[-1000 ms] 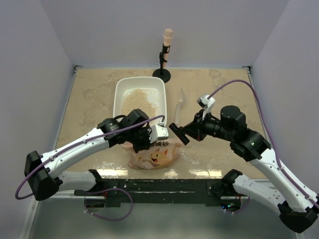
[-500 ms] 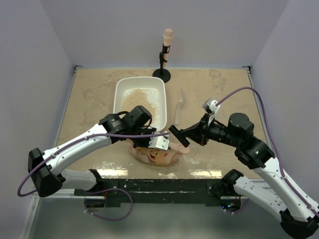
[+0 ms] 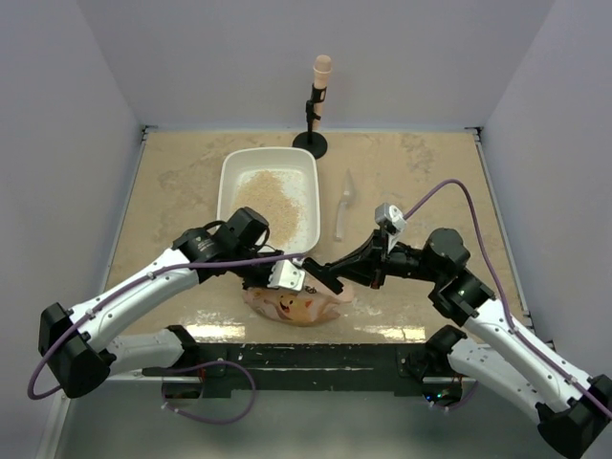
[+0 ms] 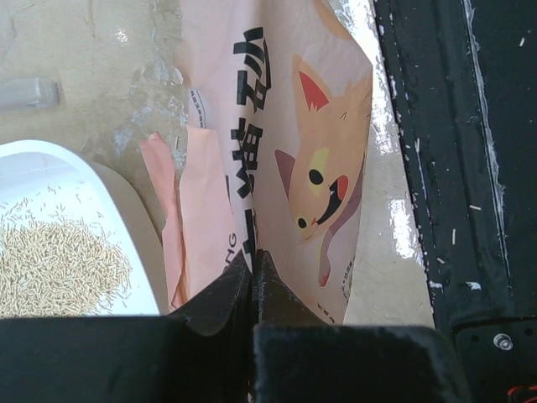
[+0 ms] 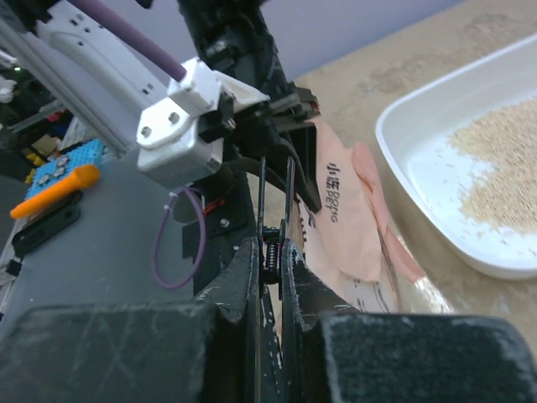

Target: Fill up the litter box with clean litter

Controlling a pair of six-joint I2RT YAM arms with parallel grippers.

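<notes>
**Overhead and wrist views: bag handling beside the tray.** The litter box (image 3: 226,182) sits at the table's centre, toward 12 o'clock from the arm bases. The clean litter (image 3: 273,196) forms a thin beige patch across its floor, and white plastic shows around the patch. The orange-pink bag (image 4: 285,126), printed with a cat, lies at 6 o'clock of the box, just beside its near rim.

The left gripper (image 4: 253,259) is clamped on a fold of the bag. The right gripper (image 5: 270,250) hovers above it at 3 o'clock with its jaws drawn to a narrow slit. They do not pinch the bag's edge. A clear scoop (image 3: 342,212) lies at 3 o'clock of the box, apart from it.

**Judged state.** The fill looks partial, so more pouring probably remains.

**Hazards.**
- The left pinch holds only thin film, and the weight of granules could pull the fold free and drop the bag.
- If the bag is tipped before its mouth clears the rim, granules would fall onto the tabletop (image 3: 430,182) at 6 o'clock of the box.
- The two wrists are crowded together, so any swing risks a collision or a snagged cable.
</notes>
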